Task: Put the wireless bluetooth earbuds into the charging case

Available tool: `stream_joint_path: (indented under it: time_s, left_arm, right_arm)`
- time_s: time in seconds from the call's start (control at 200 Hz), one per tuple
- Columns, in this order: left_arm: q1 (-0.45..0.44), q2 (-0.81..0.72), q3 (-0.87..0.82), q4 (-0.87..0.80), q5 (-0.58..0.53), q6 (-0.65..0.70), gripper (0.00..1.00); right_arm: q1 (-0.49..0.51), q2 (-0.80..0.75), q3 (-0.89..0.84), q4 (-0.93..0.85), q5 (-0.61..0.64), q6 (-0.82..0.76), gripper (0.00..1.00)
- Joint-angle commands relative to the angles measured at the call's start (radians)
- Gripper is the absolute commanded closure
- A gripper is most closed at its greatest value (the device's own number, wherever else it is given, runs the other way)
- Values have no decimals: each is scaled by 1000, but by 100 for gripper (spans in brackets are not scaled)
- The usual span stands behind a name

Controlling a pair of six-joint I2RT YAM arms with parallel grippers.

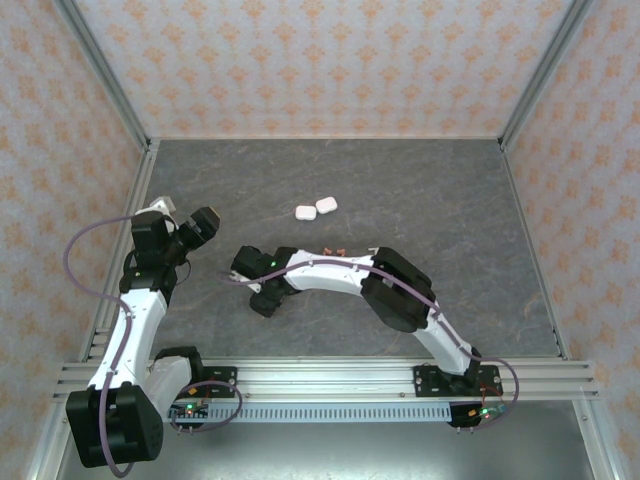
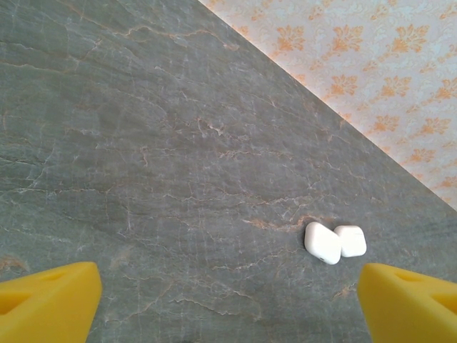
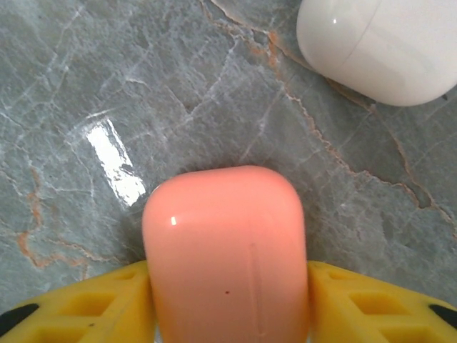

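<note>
At the table's left side, top external view: left gripper (image 1: 207, 224) is raised over the grey stone-patterned table (image 1: 450, 220); jaw state not readable from this height. Two white cases (image 1: 316, 209) lie touching each other, ahead of it and to its right, well apart from it. Right arm (image 1: 400, 290) reaches across toward the left, with right gripper (image 1: 262, 296) low at the table, nearer the bases than the white pair; what it is closing on is hidden under the wrist. Two tiny red-pink bits (image 1: 336, 252) lie just beyond the right forearm, between that gripper and the white pair; too small to tell whether they are earbuds. Left wrist view: left gripper (image 2: 228, 304) is open, yellow fingertips (image 2: 50, 300) wide apart at the bottom corners, nothing between them. The two white cases (image 2: 334, 242) lie ahead, toward the right fingertip, both closed, sides touching, near the patterned wall (image 2: 371, 86). Right wrist view: right gripper (image 3: 228, 300) is closing on a pink charging case (image 3: 225, 229), closed, with one yellow finger (image 3: 364, 304) against each side. Cannot tell whether it rests on the table or sits just above it. One white case (image 3: 375, 43), closed, lies ahead and to the right of the gripper, apart from the pink one; cannot tell whether it belongs to the pair.
</note>
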Motion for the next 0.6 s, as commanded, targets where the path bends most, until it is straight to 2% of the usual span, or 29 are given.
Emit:
stream_joint_path:
  time_s: [0.0,0.26,0.591]
  left_arm:
    - [8,-10,-5,5,18,3,8]
    - [8,3,17,23,82,14,8]
    - [-12,64,77,131,283,-3,14]
  right_arm:
    - [-5,-16,-55,-72,36,-1,52]
    - [-33,-173,-177,61,79,12,57]
    - [-120,-514,-445,292,182,-31,59]
